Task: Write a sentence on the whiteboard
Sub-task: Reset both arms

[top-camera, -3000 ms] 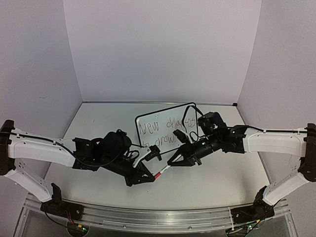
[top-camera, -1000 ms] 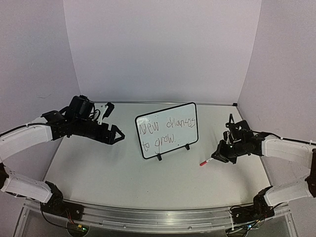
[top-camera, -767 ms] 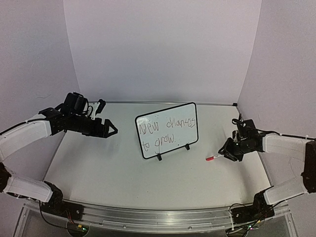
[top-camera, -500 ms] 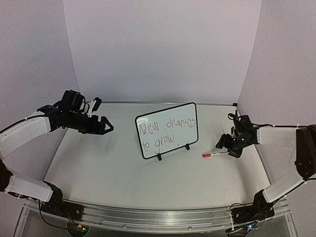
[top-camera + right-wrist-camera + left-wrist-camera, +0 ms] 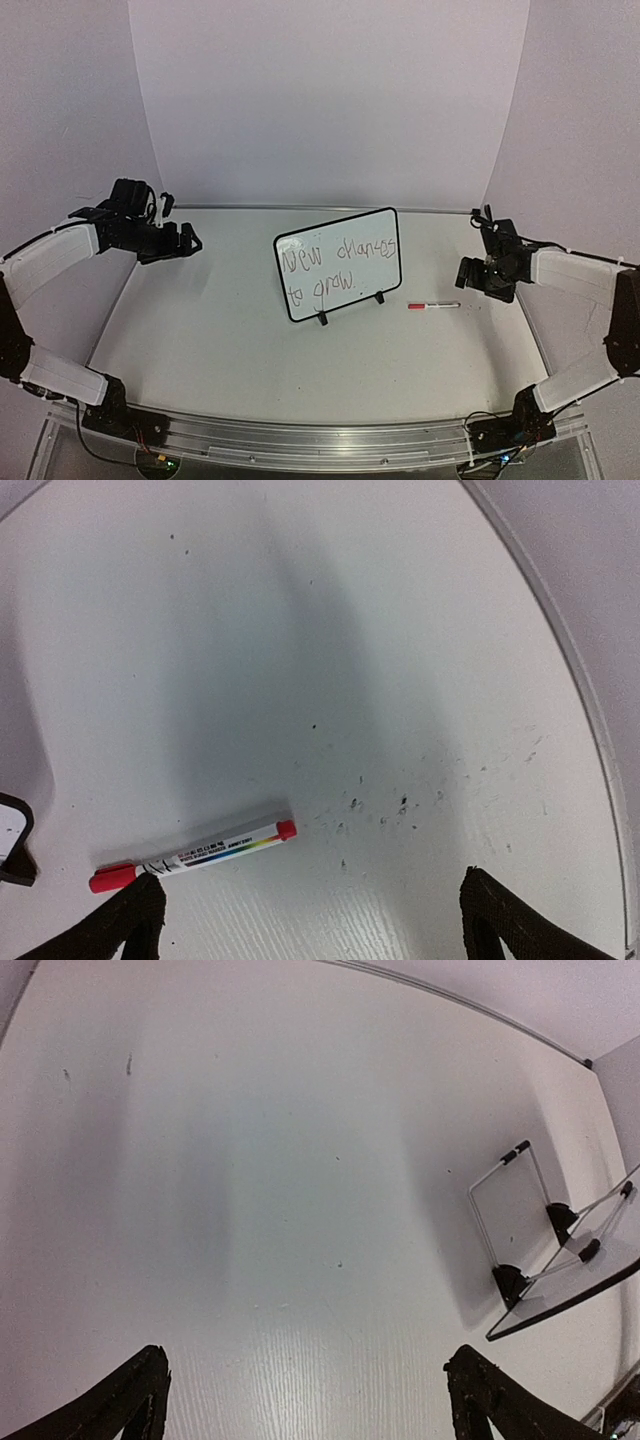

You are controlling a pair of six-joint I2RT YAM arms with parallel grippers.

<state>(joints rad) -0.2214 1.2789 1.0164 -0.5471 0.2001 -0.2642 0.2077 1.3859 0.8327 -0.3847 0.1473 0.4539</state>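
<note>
Right gripper (image 5: 308, 915) opened, marker (image 5: 192, 857) dropped flat on table (image 5: 250, 340); left gripper (image 5: 305, 1390) fingers also apart, holding nothing

Body check, top view. The left arm (image 5: 50, 258) and right arm (image 5: 585, 278) have white shells on the long links, with black joints and black wrist housings. Thin black cables (image 5: 478, 215) loop at the wrists. The black bases (image 5: 105, 408) are bolted to an aluminium rail (image 5: 300, 440), where I see small green lights (image 5: 165, 462). The left gripper (image 5: 305, 1360) and right gripper (image 5: 310, 880) have matte black fingers (image 5: 140, 1405).
</note>
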